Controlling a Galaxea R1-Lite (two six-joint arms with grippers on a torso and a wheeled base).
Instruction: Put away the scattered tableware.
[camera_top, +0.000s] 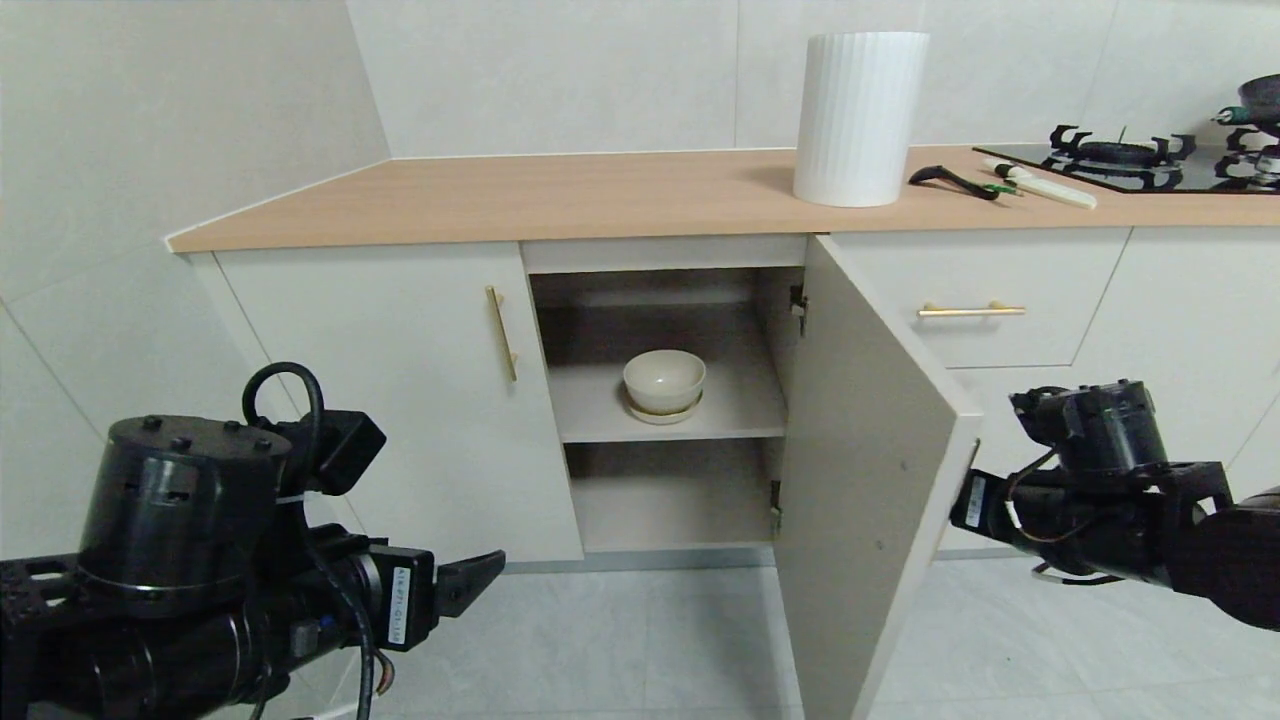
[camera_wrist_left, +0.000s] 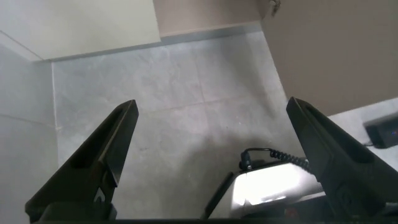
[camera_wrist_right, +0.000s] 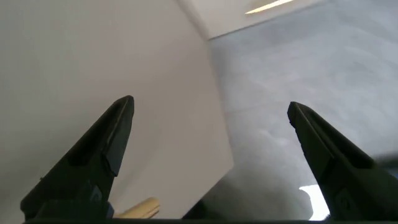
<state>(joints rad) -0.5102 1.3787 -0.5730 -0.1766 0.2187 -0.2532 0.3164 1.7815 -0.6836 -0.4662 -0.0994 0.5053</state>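
Note:
A cream bowl (camera_top: 664, 378) sits on a small plate (camera_top: 660, 411) on the middle shelf of the open cabinet (camera_top: 720, 405). On the countertop lie a black utensil (camera_top: 952, 180) and a white-handled utensil (camera_top: 1045, 186). My left gripper (camera_top: 478, 578) hangs low at the left, above the floor and well short of the cabinet; its fingers (camera_wrist_left: 106, 155) are wide apart and hold nothing. My right gripper (camera_wrist_right: 211, 155) is open at the outer face of the swung-out cabinet door (camera_top: 868, 450), with the door's gold handle (camera_wrist_right: 138, 208) beside one finger.
A tall white ribbed container (camera_top: 860, 118) stands on the wooden countertop (camera_top: 560, 195). A gas hob (camera_top: 1135, 158) is at the far right. The left cabinet door (camera_top: 400, 400) is closed, and a drawer with a gold handle (camera_top: 970, 311) is to the right. Grey tiled floor (camera_top: 640, 640) lies below.

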